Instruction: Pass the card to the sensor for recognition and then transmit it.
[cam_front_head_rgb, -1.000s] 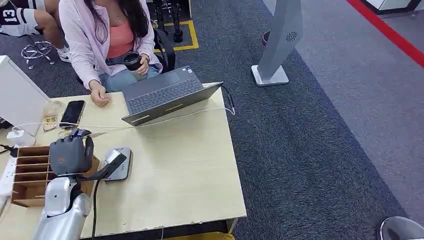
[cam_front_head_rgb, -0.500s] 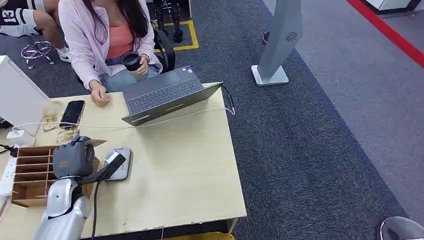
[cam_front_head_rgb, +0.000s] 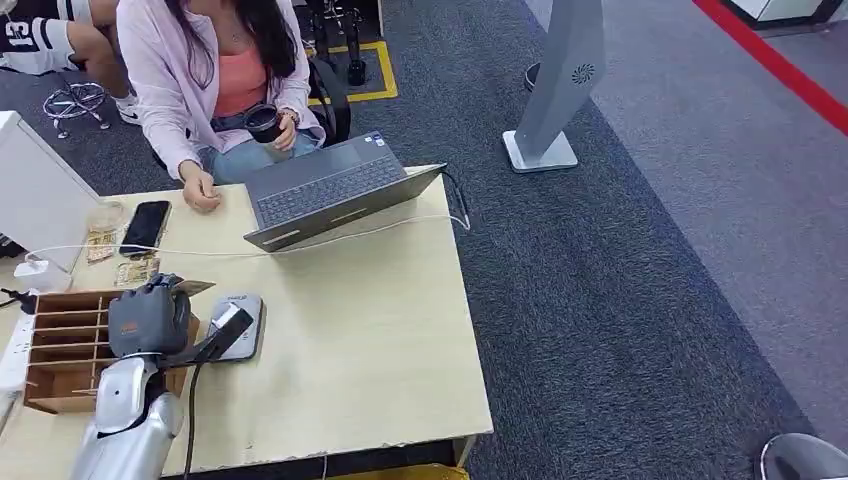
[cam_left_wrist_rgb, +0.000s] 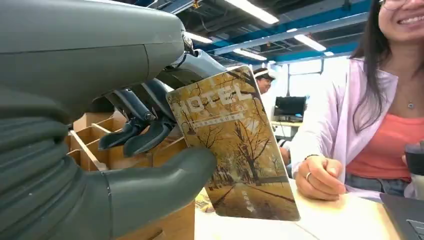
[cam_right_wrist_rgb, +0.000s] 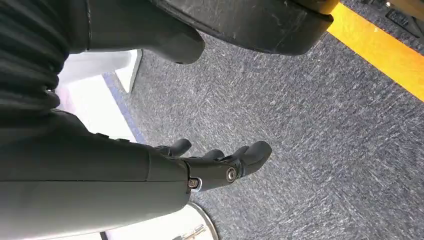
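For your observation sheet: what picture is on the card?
Golden autumn trees along a path on the card; left wrist view.

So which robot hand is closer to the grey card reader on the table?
The left. The left robot hand holds the yellow tree-picture hotel card right beside the flat grey card sensor; the right robot hand hangs over the grey carpet, away from the table.

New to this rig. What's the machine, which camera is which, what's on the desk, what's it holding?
It is a two-armed humanoid robot. The wide picture looks down from its head; the other two come from cameras at its wrists. The left hand holds a hotel key card above a wooden slotted box, beside a grey card sensor. The desk also carries a laptop and a phone; a person sits behind it. The right hand hangs over carpet, holding nothing.
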